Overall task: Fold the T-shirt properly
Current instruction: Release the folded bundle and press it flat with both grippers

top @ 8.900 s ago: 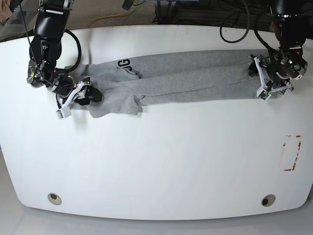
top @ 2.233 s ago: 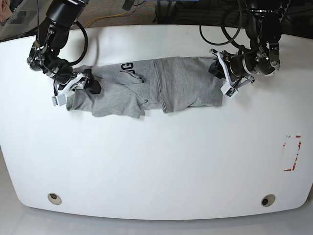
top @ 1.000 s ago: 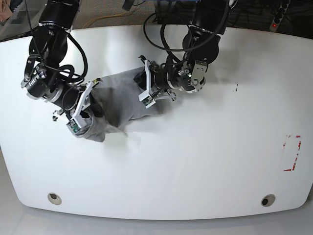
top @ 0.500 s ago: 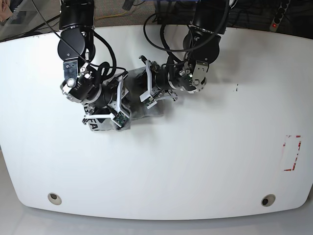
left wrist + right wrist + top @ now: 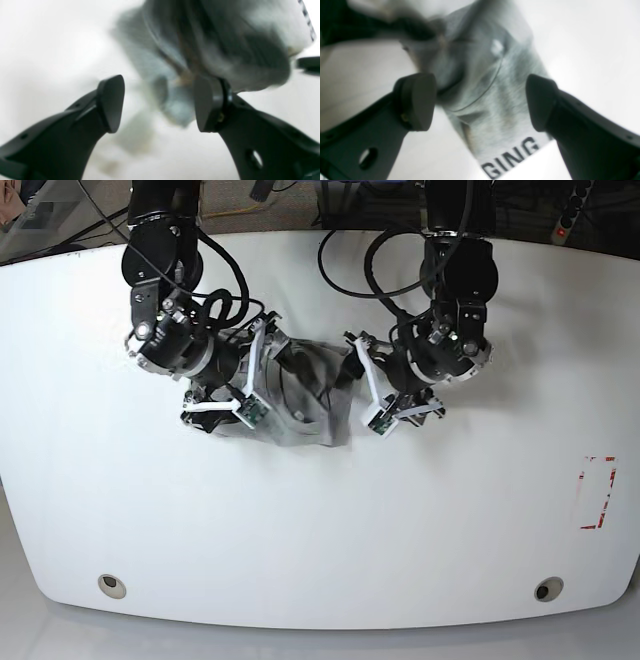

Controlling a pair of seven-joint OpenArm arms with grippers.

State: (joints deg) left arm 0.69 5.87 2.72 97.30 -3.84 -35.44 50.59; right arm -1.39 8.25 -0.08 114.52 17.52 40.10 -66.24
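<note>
The heather-grey T-shirt [image 5: 312, 398] lies folded into a small rumpled bundle on the white table [image 5: 320, 520], left of centre. My right gripper [image 5: 250, 380] stands at the bundle's left side in the base view. Its wrist view shows the right gripper [image 5: 481, 100] open wide over the T-shirt [image 5: 495, 105], whose black letters "GING" sit at the hem. My left gripper [image 5: 370, 392] is at the bundle's right edge. In its wrist view the left gripper [image 5: 160, 102] is open, with the blurred T-shirt [image 5: 212, 45] just beyond the fingertips.
A red-outlined rectangle [image 5: 598, 492] is marked near the table's right edge. Two round holes [image 5: 112, 585] [image 5: 547, 589] sit near the front corners. Cables and the arm bases crowd the table's far edge.
Both grippers have opened and let go of the shirt. The left gripper has drawn back to the right, and the bundle now lies between the two arms.
</note>
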